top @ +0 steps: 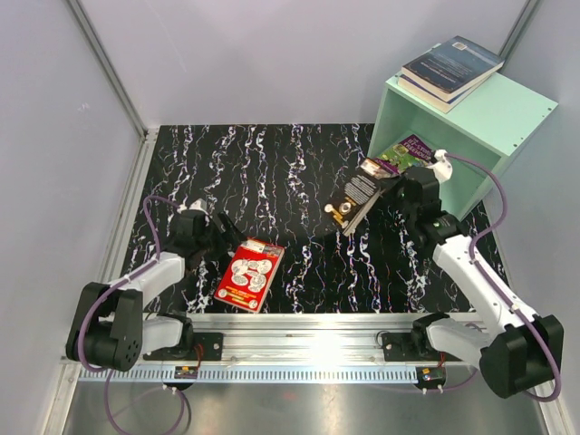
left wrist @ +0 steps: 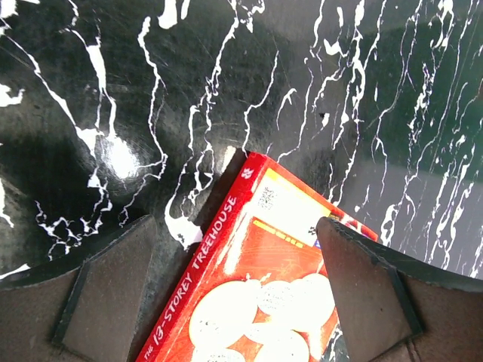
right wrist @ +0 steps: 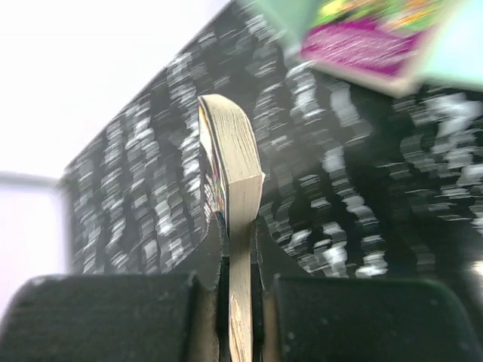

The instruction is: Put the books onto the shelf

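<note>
- A brushed metal rail [top: 299,344] runs along the near edge and carries both arm bases. Beyond it lies a black marble-patterned mat with white veins [top: 272,172], closed in by pale grey walls [top: 254,54] and aluminium corner posts.
- The left gripper [top: 225,237] hangs low over the mat with its jaws spread wide. They stand on either side of the far corner of a red paperback with white circles [top: 249,275] and grip nothing.
- That red paperback lies flat on the mat, left of centre and towards the near side, with its cover up. Its long axis runs near to far, leaning a little right at the far end. The white-lettered spine is on its left edge.
- The right gripper [top: 394,186] is pinched tight on a black paperback [top: 361,195], which is lifted clear of the mat just in front of the box. The book is held tilted, with its printed cover largely up. Its long axis slopes from near-left up to far-right, and the wrist view shows its cream page block between the pads.
- A mint-green wooden cube box [top: 489,118] stands at the far right, with its open face turned towards the mat. A purple-and-green paperback [top: 412,149] lies on the box's floor, one end poking out of the opening.
- On the box's top, at the far left corner, two dark blue paperbacks [top: 453,65] lie stacked flat, their long axes running roughly left to right.
</note>
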`<state>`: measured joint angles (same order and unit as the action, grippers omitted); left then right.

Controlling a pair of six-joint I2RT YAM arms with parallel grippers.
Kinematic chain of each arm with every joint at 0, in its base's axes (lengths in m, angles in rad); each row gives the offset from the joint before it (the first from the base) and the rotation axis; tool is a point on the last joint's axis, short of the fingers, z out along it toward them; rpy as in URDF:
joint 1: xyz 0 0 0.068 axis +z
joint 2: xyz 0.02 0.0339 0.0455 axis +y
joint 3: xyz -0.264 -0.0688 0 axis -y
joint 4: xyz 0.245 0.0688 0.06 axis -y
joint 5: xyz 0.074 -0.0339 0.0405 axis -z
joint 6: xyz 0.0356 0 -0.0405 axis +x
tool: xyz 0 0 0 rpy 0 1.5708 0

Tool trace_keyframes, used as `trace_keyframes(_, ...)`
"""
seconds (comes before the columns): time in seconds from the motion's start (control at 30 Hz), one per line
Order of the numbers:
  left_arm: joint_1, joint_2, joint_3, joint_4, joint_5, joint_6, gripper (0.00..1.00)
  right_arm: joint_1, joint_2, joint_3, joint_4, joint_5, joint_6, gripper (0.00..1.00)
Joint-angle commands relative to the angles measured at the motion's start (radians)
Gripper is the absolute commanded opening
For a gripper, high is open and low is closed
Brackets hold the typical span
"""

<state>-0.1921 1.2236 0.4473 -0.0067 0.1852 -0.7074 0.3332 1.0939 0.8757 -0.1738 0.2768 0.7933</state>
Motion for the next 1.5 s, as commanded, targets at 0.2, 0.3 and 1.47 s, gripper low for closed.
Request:
trace_keyframes(0.2,-0.07,-0.055,0.025,-0.027,0.042,0.0,0.9,-0.183,0.044,0.075,-0.018,0.21,0.052,0.0)
trace_keyframes(0.3,-0.119,-0.068,0.042,-0.039,0.027,-0.004,0.9,-0.22,0.101,0.072,0.035,0.219,0.083,0.0)
trace_keyframes(1.47,-0.237,0.071,0.036,0.034,0.056,0.013,0.9,-0.303,0.768,0.489,-0.055,0.486,0.313,0.81)
